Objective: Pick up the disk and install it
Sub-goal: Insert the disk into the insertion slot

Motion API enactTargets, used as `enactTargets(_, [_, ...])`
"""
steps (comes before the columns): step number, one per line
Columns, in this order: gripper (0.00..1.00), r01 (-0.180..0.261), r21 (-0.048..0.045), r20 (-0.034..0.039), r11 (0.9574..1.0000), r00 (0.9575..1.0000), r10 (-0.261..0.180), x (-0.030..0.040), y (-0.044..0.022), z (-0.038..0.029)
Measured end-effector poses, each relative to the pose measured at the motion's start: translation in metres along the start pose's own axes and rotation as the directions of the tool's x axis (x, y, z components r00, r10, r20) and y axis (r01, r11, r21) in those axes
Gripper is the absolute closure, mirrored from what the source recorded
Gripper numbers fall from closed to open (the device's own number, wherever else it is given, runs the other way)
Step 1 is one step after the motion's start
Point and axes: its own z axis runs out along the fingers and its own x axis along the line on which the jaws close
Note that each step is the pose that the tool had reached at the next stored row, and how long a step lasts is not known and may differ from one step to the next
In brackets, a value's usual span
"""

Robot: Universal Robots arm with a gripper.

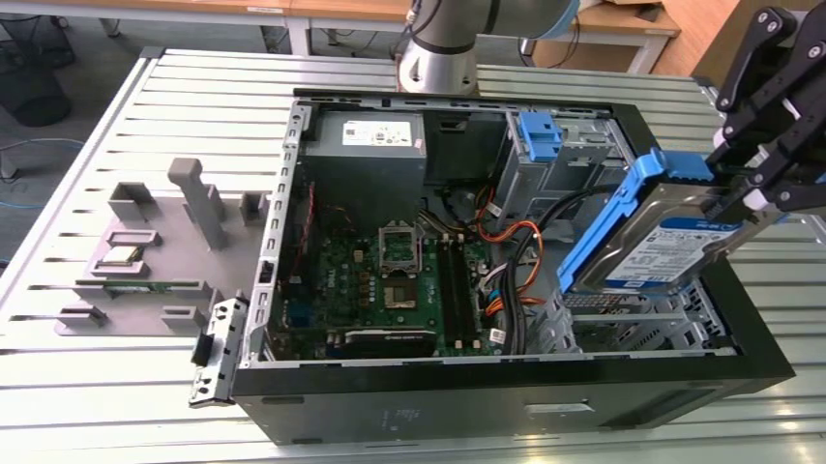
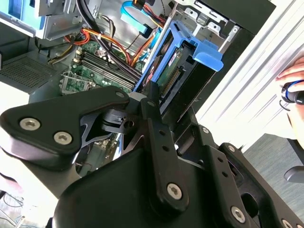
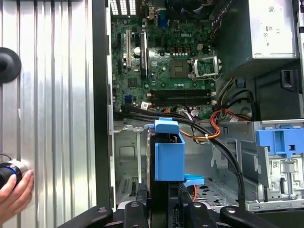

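Pincer [image 2: 148,97] arms loomed closest in the second wrist view, pinching the disk [image 2: 178,66] above the open computer case [image 2: 251,12]. In the first wrist view it hung over the drive bay [image 3: 128,156], black cables [image 3: 240,190] crossing beside it; a hand [image 3: 16,192] rested on the desk [image 3: 52,95]. In the exterior view it stood tilted, lifted but not installed.

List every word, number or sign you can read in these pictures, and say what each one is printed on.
"DELL": printed on the motherboard.
Blue-and-white label on the disk, held in the gripper: print too small to read.
White label on the power supply: lines of print, blurred, unreadable.
Other fine white markings on the motherboard: too small to read.
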Motion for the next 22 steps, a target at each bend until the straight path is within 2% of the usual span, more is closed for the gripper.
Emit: enactTargets(22, [0.65,0.000,0.0000,-0.0002,1.0000,1.0000,0.000,0.0005,-0.0035,0.0027])
